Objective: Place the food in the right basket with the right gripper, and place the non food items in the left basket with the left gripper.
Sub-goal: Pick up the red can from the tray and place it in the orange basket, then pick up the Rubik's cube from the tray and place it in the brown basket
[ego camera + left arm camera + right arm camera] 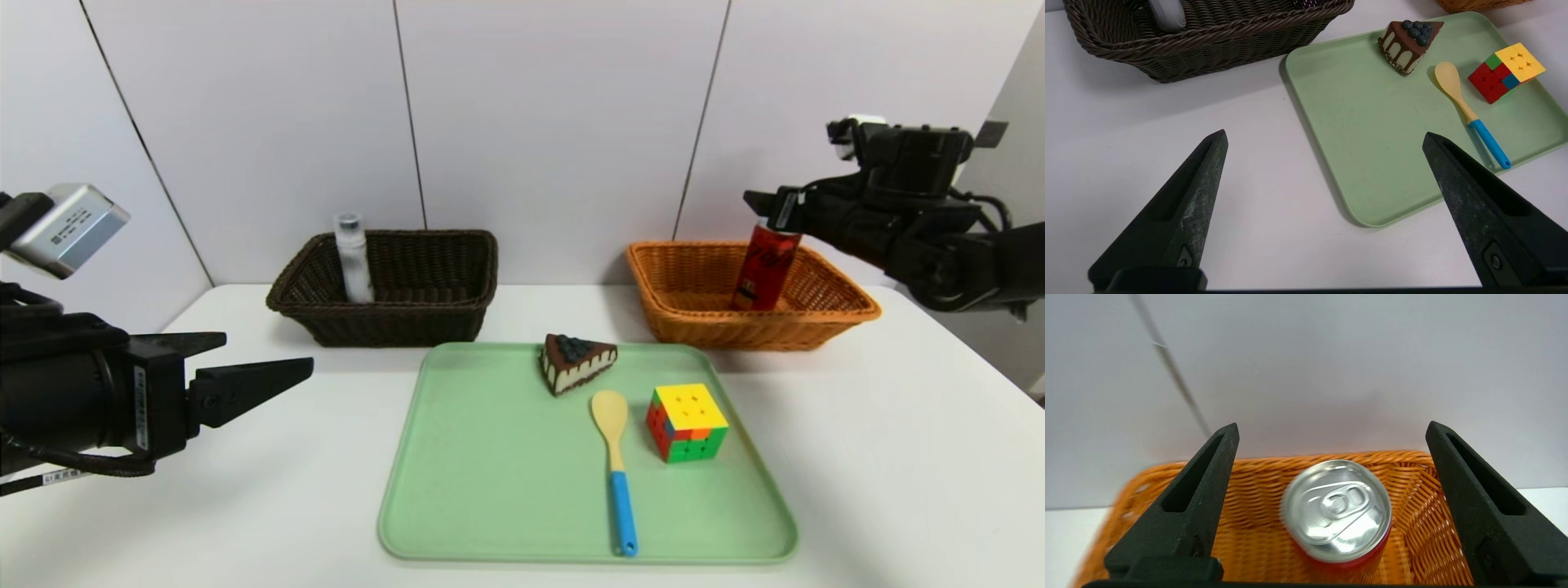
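The left gripper [269, 376] sits nearest the camera, parked low over the table [898, 457] on the robot's left, its fingers spread wide and holding nothing. Ahead of it and to its right lies the green tray [490, 490]; further ahead stands the dark basket [457, 269], with the white bottle [353, 257] upright against its wall. So one non-food item looks sorted.

The right gripper [1331, 433] hovers above the orange basket [824, 318], fingers wide apart and touching nothing. Directly below it, between the fingers in the wrist view, stands the red can [766, 268], slightly tilted inside that basket, free of the grip. One food item appears delivered.

Three things remain on the tray, well apart from both hands: the cake wedge [576, 362], the spoon [616, 465] and the puzzle cube [687, 422], the spoon between the other two. By my reckoning the job is about two-fifths done: the cake is left for the right gripper, the spoon and cube for the left.
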Action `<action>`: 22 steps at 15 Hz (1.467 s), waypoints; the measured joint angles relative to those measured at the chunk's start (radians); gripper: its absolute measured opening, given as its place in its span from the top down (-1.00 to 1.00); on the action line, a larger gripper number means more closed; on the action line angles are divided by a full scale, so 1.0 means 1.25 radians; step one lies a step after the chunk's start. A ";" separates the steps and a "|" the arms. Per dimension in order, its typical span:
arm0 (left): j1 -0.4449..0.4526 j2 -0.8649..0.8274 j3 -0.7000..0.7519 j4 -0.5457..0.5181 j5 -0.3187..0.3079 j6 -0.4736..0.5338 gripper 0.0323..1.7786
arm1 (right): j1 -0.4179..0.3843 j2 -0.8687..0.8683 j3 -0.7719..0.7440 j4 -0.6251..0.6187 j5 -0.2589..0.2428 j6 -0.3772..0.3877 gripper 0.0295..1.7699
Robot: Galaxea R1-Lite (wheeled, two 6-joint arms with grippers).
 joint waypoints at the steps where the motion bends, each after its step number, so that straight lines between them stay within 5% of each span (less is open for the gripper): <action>1: 0.000 0.002 0.000 -0.001 0.000 -0.001 -0.90 | 0.012 -0.048 -0.015 0.075 0.001 0.000 -0.81; 5: 0.000 0.006 -0.002 -0.001 0.001 -0.003 -0.90 | 0.085 -0.215 -0.159 0.463 0.007 0.045 -0.86; 9: 0.000 0.005 -0.004 0.000 0.005 -0.004 -0.90 | 0.191 -0.304 -0.333 0.902 0.057 0.140 -0.89; 13: 0.000 -0.006 -0.003 0.005 0.007 -0.004 -0.90 | 0.304 -0.305 -0.363 1.249 0.061 0.233 -0.91; 16: 0.000 -0.024 0.003 0.019 0.007 -0.004 -0.90 | 0.349 -0.254 -0.317 1.293 0.052 0.294 -0.91; 22: 0.000 -0.047 0.015 0.020 0.006 -0.003 -0.90 | 0.402 -0.118 -0.291 1.279 0.002 0.311 -0.91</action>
